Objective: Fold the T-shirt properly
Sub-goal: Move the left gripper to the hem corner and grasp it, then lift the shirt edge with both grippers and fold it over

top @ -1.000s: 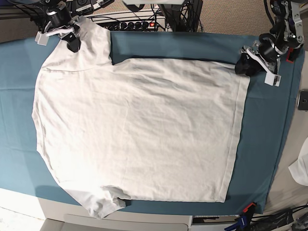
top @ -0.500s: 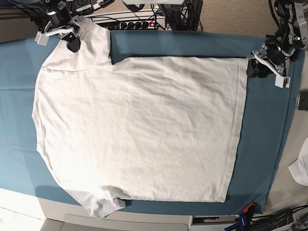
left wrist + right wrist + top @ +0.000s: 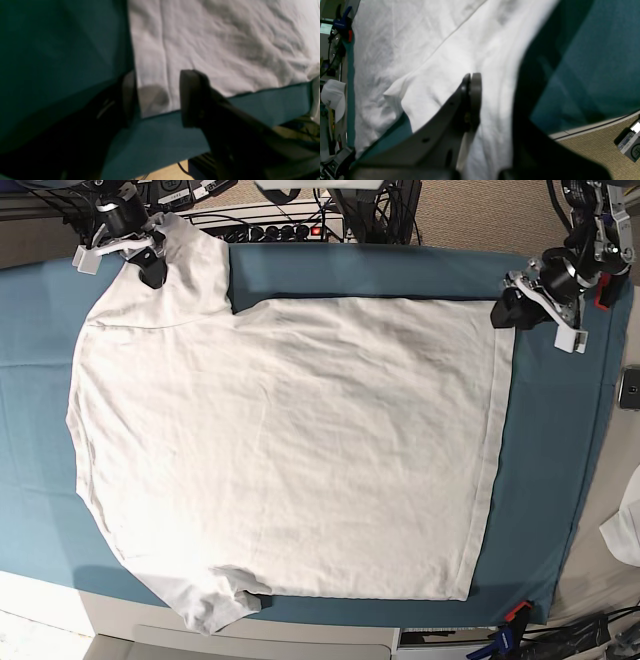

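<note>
Left gripper (image 3: 156,97) spread wide over the hem corner of the T-shirt (image 3: 290,450), gripping nothing. Right gripper (image 3: 470,82) pinched tight on the sleeve edge at the far corner. Spread flat between them, white, lightly wrinkled cotton across the teal-blue cloth (image 3: 545,480). Beyond the cloth's far edge, a power strip (image 3: 275,230) and tangled cables; near the hem side, a small white scrap (image 3: 625,530).

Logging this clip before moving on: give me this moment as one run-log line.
T-shirt: flat on teal cloth | right gripper: shut on sleeve | left gripper: open, straddling hem corner | fold: not begun
</note>
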